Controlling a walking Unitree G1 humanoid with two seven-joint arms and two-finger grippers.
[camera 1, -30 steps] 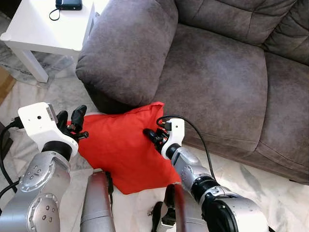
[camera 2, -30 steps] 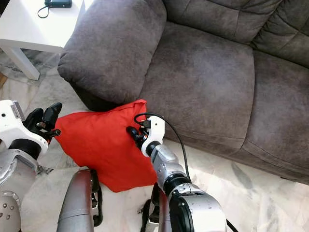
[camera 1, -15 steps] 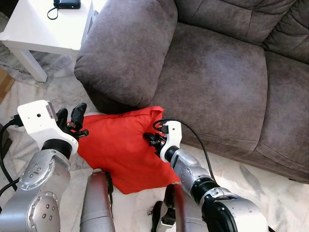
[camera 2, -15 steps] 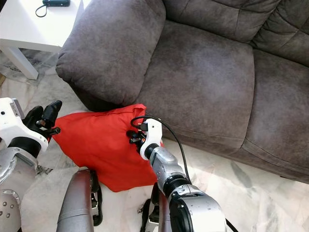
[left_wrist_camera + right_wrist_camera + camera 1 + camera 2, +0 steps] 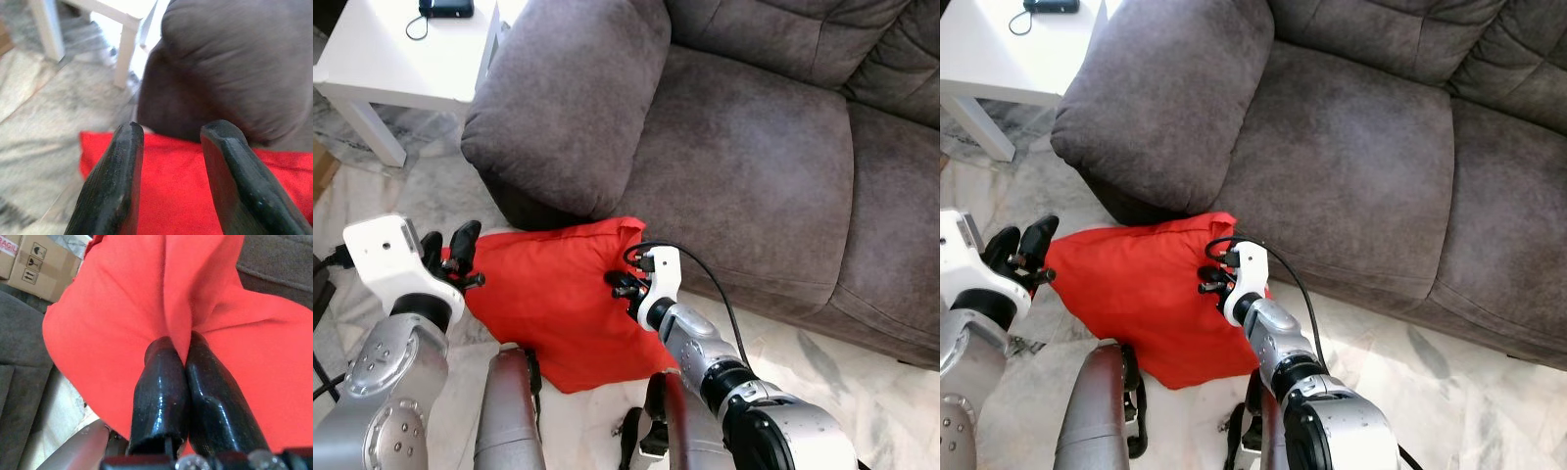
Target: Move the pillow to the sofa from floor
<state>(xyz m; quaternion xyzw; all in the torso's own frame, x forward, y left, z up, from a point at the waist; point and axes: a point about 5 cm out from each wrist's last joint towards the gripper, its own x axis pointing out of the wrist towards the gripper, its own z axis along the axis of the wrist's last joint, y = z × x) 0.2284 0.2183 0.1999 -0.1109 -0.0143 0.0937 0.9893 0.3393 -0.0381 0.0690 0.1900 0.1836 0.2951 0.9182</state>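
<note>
A red pillow (image 5: 553, 294) hangs from my right gripper in front of the grey sofa (image 5: 744, 157). My right gripper (image 5: 619, 286) is shut on a fold of the pillow (image 5: 161, 293) near its right edge; in the right wrist view the red cloth is pinched between the two black fingers (image 5: 161, 382). My left gripper (image 5: 450, 257) is open at the pillow's left corner, its fingers (image 5: 110, 186) standing apart just above the red cloth (image 5: 171, 186).
A white side table (image 5: 401, 59) with a dark device on it stands left of the sofa armrest (image 5: 568, 98). Cardboard boxes (image 5: 34, 264) appear in the right wrist view. Marble floor (image 5: 822, 362) stretches along the sofa front.
My left gripper has dropped slightly toward the pillow's left corner. The right gripper has closed onto a fold of the pillow, bunching the cloth near its top right.
</note>
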